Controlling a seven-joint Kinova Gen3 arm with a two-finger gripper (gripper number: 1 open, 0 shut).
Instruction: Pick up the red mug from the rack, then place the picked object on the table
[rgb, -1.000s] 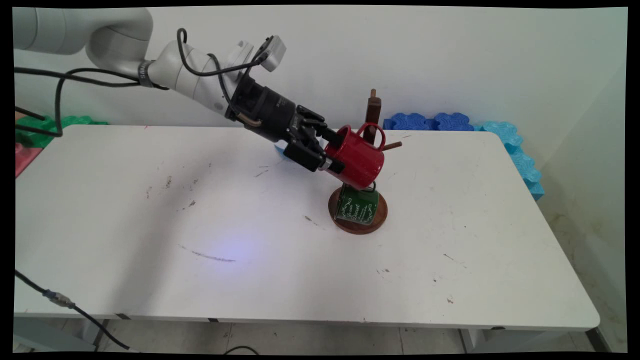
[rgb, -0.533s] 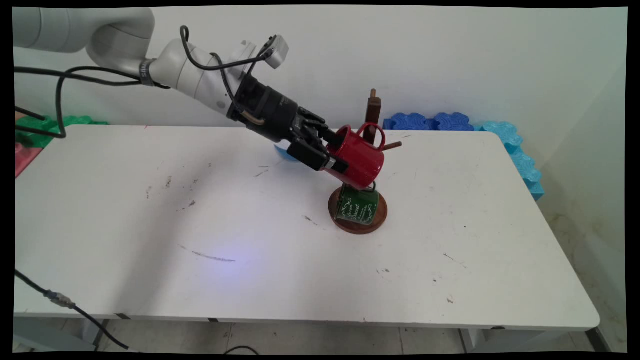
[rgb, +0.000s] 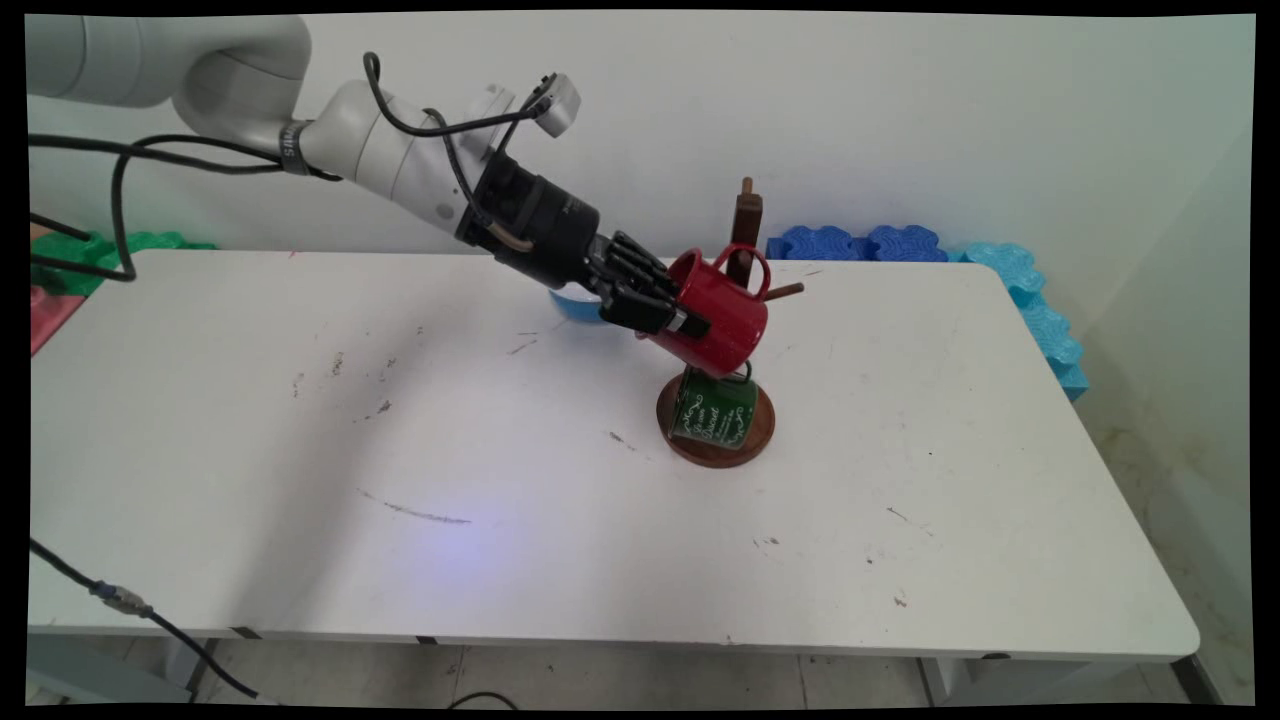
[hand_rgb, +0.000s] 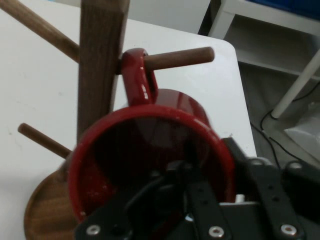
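A glossy red mug (rgb: 715, 315) hangs tilted, its handle looped over a peg of the wooden mug tree (rgb: 745, 215); a green lettered mug (rgb: 713, 412) hangs below.

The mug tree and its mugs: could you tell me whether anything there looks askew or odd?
Yes: the red mug hangs tilted, its handle looped over a peg of the mug tree, while the gripper pinches its rim. The green mug hangs above the wooden base.

The gripper (rgb: 688, 318) has closed on the red mug's (rgb: 722, 318) rim.
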